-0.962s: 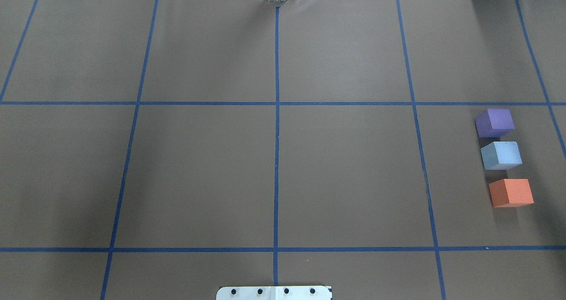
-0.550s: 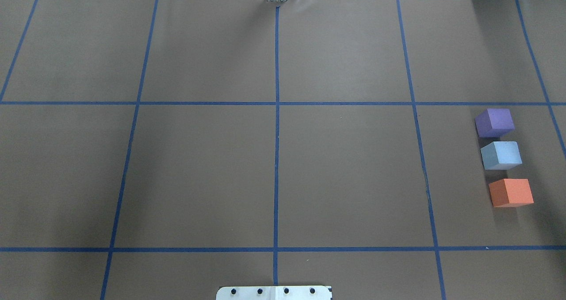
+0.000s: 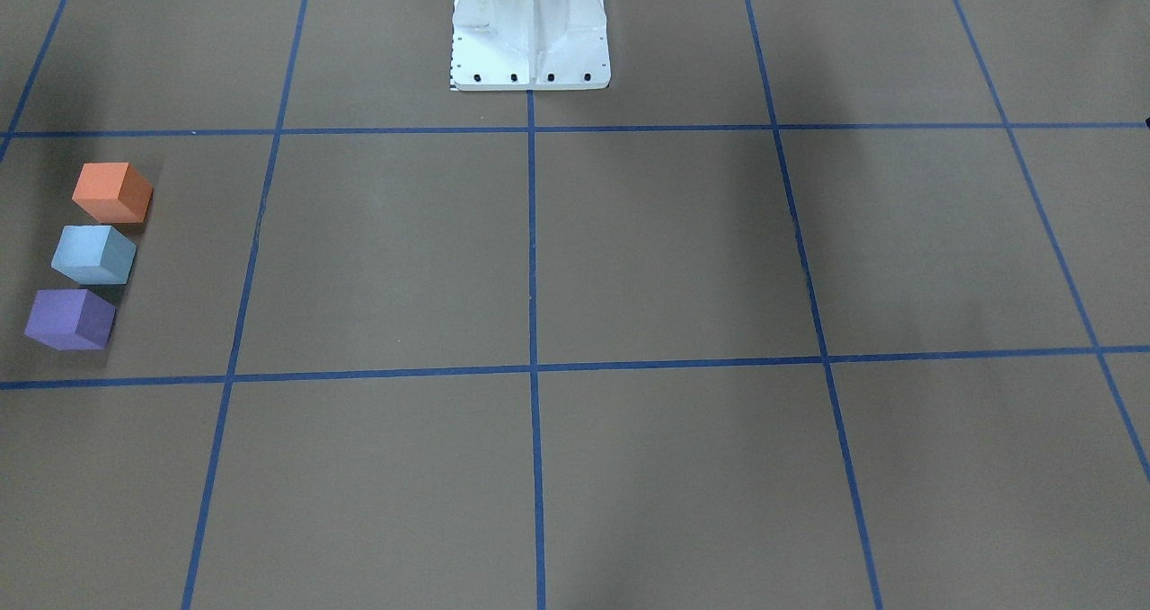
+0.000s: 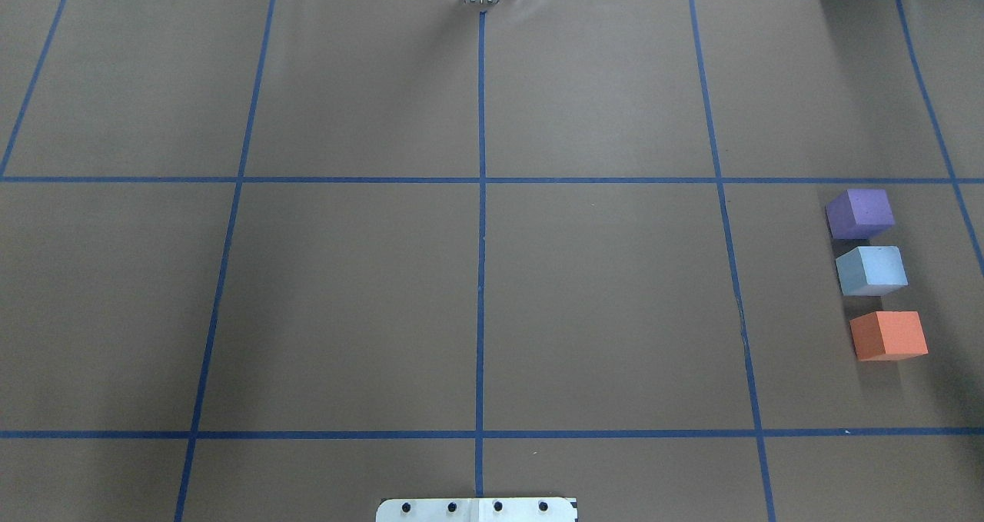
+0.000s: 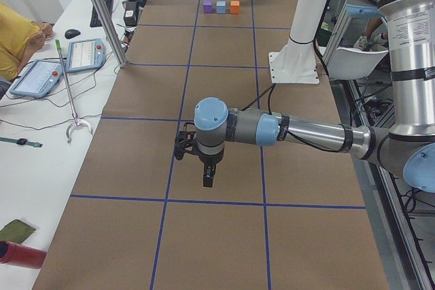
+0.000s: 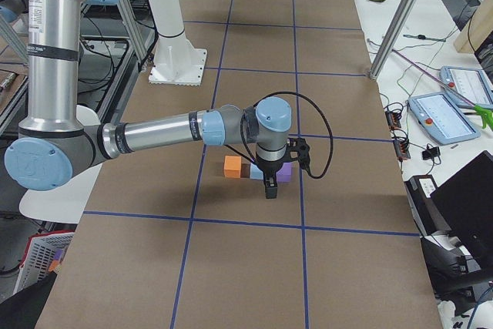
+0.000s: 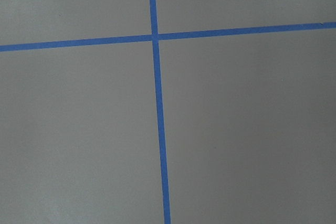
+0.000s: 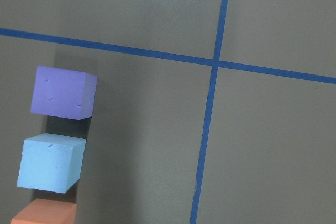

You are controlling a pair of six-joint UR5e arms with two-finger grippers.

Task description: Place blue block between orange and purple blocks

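Note:
The blue block stands on the table between the purple block and the orange block, in a line at the right side with small gaps. The front view shows orange, blue and purple. The right wrist view shows purple, blue and the orange top. My right gripper hangs above the blocks, holding nothing; open or shut I cannot tell. My left gripper hovers over bare table far from them; its state I cannot tell.
The robot's white base plate sits at the near edge in the middle. Blue tape lines divide the brown table. A side desk with tablets, a metal post and a red bottle lie beyond the far edge.

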